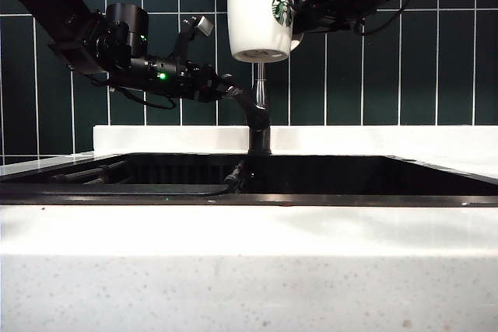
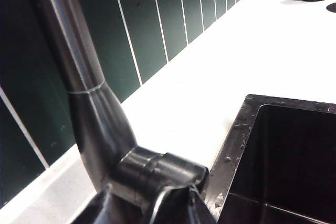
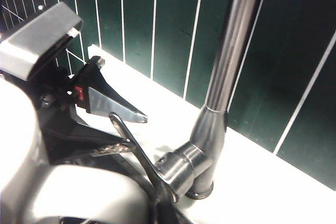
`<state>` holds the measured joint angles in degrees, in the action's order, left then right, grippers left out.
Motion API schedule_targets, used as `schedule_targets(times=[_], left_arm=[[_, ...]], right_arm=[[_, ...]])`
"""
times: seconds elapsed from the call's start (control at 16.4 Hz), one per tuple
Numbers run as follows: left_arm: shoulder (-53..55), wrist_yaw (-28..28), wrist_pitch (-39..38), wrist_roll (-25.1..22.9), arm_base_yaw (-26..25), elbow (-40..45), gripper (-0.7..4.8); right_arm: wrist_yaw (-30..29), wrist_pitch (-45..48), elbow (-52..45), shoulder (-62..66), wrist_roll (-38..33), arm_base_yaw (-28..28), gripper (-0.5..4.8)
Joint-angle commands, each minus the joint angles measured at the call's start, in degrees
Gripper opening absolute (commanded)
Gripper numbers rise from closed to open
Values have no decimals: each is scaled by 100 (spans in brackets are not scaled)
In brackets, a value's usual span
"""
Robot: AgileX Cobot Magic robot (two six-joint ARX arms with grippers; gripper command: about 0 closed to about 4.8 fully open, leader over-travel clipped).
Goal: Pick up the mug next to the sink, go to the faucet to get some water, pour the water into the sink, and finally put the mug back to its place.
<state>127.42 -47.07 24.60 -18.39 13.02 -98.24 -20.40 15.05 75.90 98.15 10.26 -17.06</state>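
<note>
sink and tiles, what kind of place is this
Most likely a kitchen counter: a black sink set in pale stone, a faucet against dark green wall tiles, and a mug held up by the right gripper.

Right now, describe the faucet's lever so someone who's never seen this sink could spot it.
Find the dark sink below the green tiled wall, then the tall faucet behind it. Low on that stem, the lever handle sticks out sideways between the open left gripper fingers, under the white mug held by the right gripper.
</note>
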Motion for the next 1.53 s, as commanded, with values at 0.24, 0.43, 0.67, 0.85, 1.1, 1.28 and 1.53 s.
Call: schedule_targets(times=[0.24,0.43,0.67,0.85,1.1,1.28,1.53], left_arm=[[-33,1145,229,-7,-50,-22,178],[-59,1189,251,157,-50,-22,178],[-675,-109,-17,1200,-50,-20,178],[-1497,-52,-1062,1266,-50,-20,178],[-2778,540,-2710,981,-52,-20,178],[-3338,1582,-4238,992,-50,-20,166],[-3569,1801,-6299,894,-50,-20,46]], right_arm=[[-50,431,81,-96,-122,-4,8],[-24,396,83,-96,-105,0,8],[616,-133,92,-256,715,15,8],[1412,-382,98,-339,1263,24,8],[3069,-1043,109,-503,2977,24,8],[3679,-1497,105,-667,3294,22,8],[3888,-1499,105,-713,4572,22,-1]])
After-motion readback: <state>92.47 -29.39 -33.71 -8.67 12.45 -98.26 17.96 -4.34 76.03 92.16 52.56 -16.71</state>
